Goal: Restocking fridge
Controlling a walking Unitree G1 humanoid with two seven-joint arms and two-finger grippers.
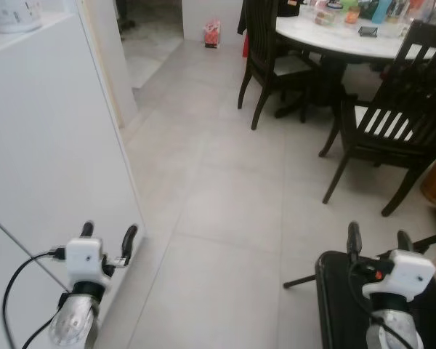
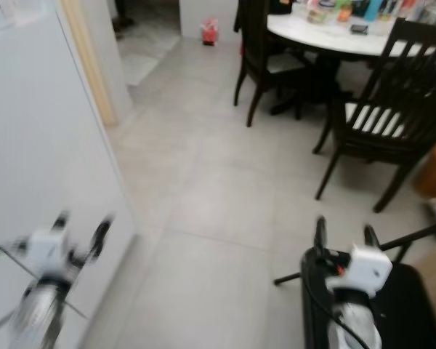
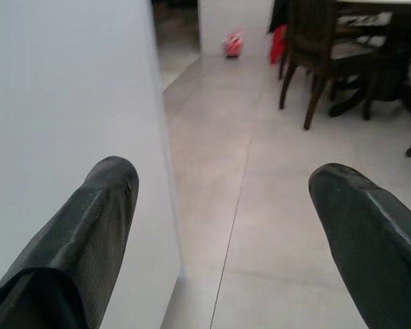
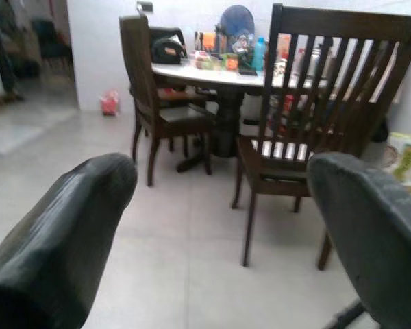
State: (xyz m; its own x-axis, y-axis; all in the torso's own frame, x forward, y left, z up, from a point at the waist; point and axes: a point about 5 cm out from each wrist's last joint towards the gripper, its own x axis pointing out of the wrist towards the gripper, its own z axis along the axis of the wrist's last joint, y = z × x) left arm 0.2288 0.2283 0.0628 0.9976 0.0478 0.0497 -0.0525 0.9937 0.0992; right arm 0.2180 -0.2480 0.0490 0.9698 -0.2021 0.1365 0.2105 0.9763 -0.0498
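1. Both grippers sit closest to the head camera, held forward at about waist height. Left gripper (image 1: 107,238) has its fingers spread apart with nothing between them. Right gripper (image 1: 378,242) is likewise spread and empty. Looks like a carry-ready walking pose, not a grasp.
2. White panel (image 1: 51,138) stands just beside the left gripper's outer finger, its lower corner close to the fingertips. Probably the fridge side or door, which would make it the task's target. No handle visible, so cannot confirm.
3. No food or stock items are in either gripper. My guess: the restocking goods are the clutter on the round table (image 1: 334,35), well ahead of the right jaws.
4. Black folding chair sits right under the right gripper, with a thin tripod-like leg sticking out toward the gap between the jaws.
5. Dark chair (image 1: 392,127) is ahead of the right jaws and blocks the direct line to the table; a second chair (image 1: 265,58) sits farther off.
6. Grey tiled floor (image 1: 218,182) is open between the jaws, the easy route forward.
7. Small red bag (image 1: 212,33) rests far ahead by the wall.
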